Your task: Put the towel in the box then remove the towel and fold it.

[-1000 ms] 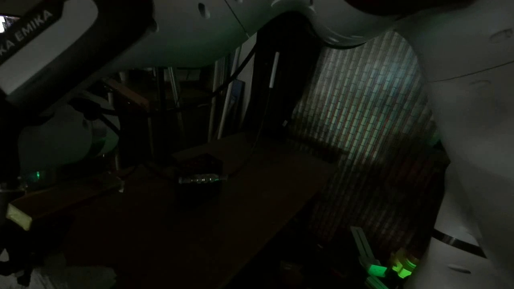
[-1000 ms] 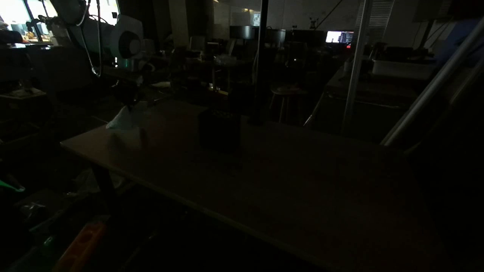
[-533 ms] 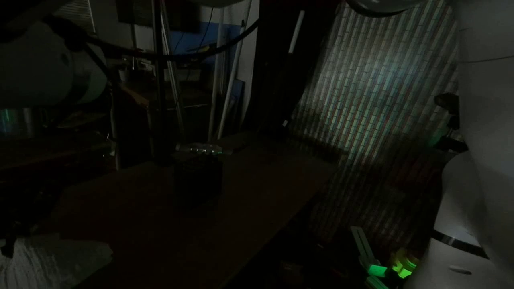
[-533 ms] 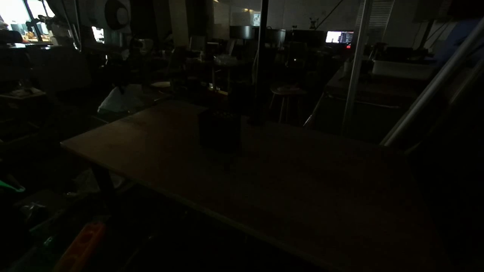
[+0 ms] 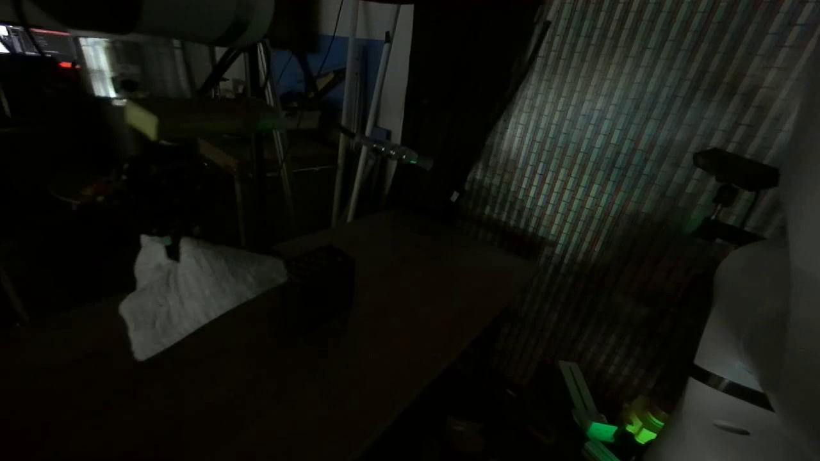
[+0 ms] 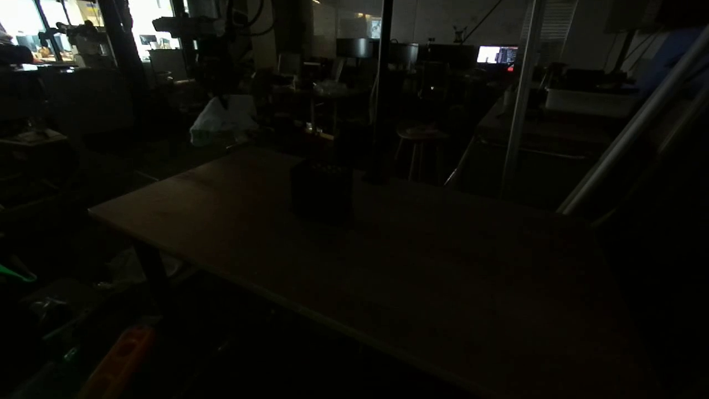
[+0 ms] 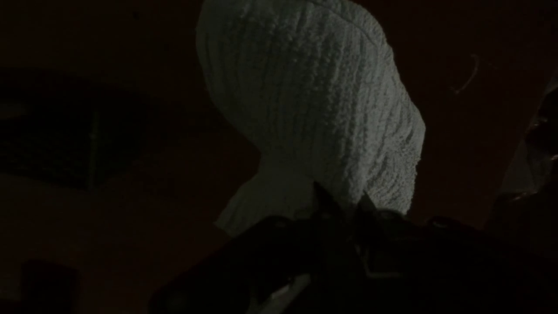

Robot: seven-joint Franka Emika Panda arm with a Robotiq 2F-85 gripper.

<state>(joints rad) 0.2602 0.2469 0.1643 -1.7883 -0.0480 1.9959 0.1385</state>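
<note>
Room: near-black gloom; a screen [image 6: 490,54] glows at the back, and a brick-patterned surface [image 5: 589,141] takes some pale light in an exterior view.
Tabletop [image 6: 388,266]: dim brown, its edges sinking into shadow.
Arm [image 5: 737,320]: pale lower part at the right border of an exterior view, cut off there; a rounded section crosses the upper left, cut off by the top border. Its far end hangs toward the left in both exterior views, directed downward.
Jaws: drawn narrow, pinching the towel [image 7: 314,96] from above; in the wrist view the dark fingertips [image 7: 326,203] stand close together at the cloth.
Towel: pale, ribbed, draped in a tent shape below the jaws, in the air and outside the box [image 5: 323,285].
Box: upright on the tabletop, right of the towel in both exterior views; one cloth corner overlaps its outline in an exterior view, yet the two are apart.
Hard to see: the box's inside, too dark to read; the body of the jaws, merged with the black behind; a slim glinting piece [image 5: 391,152], too dim to name; a dark form [image 7: 74,135] at the left of the wrist view, likewise.
</note>
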